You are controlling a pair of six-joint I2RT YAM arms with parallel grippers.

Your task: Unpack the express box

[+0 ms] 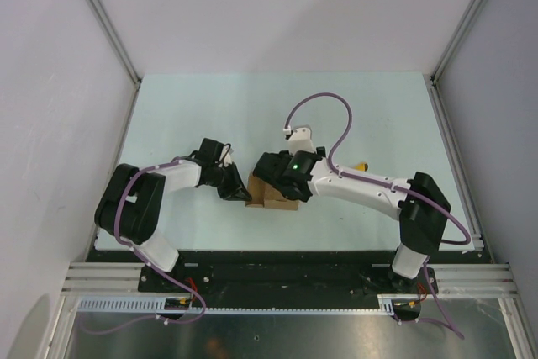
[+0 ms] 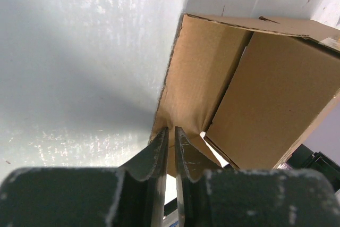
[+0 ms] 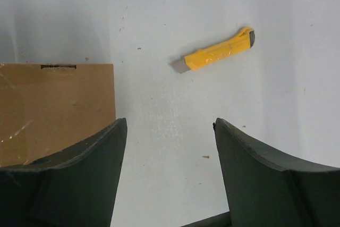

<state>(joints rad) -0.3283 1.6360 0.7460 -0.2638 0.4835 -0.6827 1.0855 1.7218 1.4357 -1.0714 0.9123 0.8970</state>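
The express box (image 1: 273, 195), small brown cardboard with its flaps open, lies on the table between my two grippers. In the left wrist view its flaps and inner walls (image 2: 255, 89) fill the right half. My left gripper (image 2: 171, 134) is shut to a thin gap on the edge of a box flap, at the box's left side (image 1: 238, 189). My right gripper (image 3: 170, 131) is open and empty, hovering over bare table with the box's top (image 3: 53, 110) just left of its left finger. In the top view it sits over the box's right part (image 1: 286, 181).
A slim yellow-and-black utility knife (image 3: 218, 54) lies on the table beyond the right gripper, also partly visible just behind the right forearm (image 1: 361, 161). Grey walls and metal frame posts (image 1: 113, 39) enclose the pale table (image 1: 210, 115).
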